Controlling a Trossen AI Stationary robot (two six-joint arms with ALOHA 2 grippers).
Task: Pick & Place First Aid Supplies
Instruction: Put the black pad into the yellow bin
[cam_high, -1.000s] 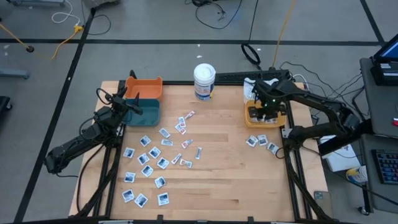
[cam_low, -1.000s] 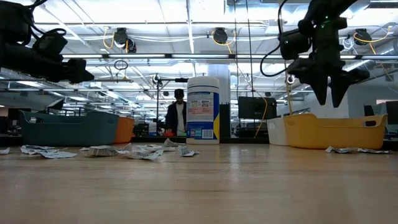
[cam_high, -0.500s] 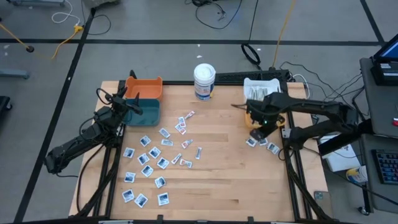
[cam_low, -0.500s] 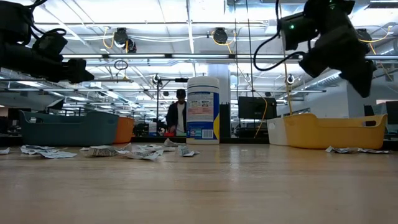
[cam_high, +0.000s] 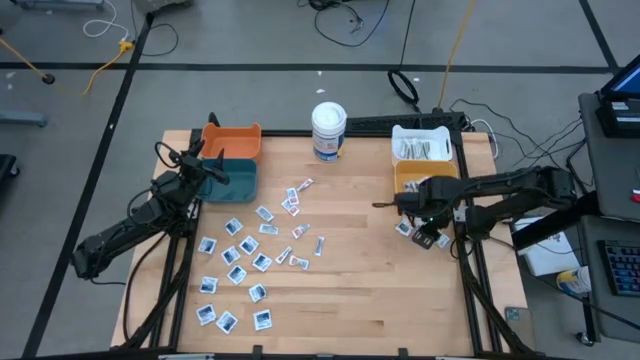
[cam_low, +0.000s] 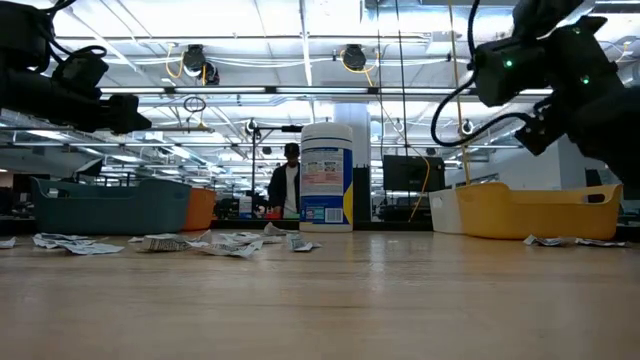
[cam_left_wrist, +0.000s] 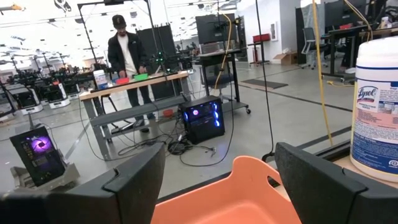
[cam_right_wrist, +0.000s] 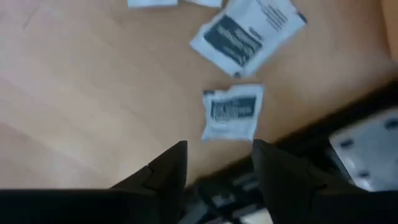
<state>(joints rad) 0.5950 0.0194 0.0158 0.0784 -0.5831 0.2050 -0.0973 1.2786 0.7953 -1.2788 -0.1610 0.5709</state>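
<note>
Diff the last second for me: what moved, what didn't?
The right claw swung from over the yellow bin toward the table's near edge, and now hangs open and empty over the packets by the right edge; one packet lies just ahead of its fingers. The left claw stayed open by the orange bin. Tub and scattered packets unchanged.

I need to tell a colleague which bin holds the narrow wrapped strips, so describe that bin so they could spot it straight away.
Start at the tall white wipes tub on the table's far edge and look toward the right arm's side, to the far right corner. Two bins sit there touching, and the one you want is the white bin, farther back than the yellow bin. It is the only white bin, and pale strips lie inside it.
</note>
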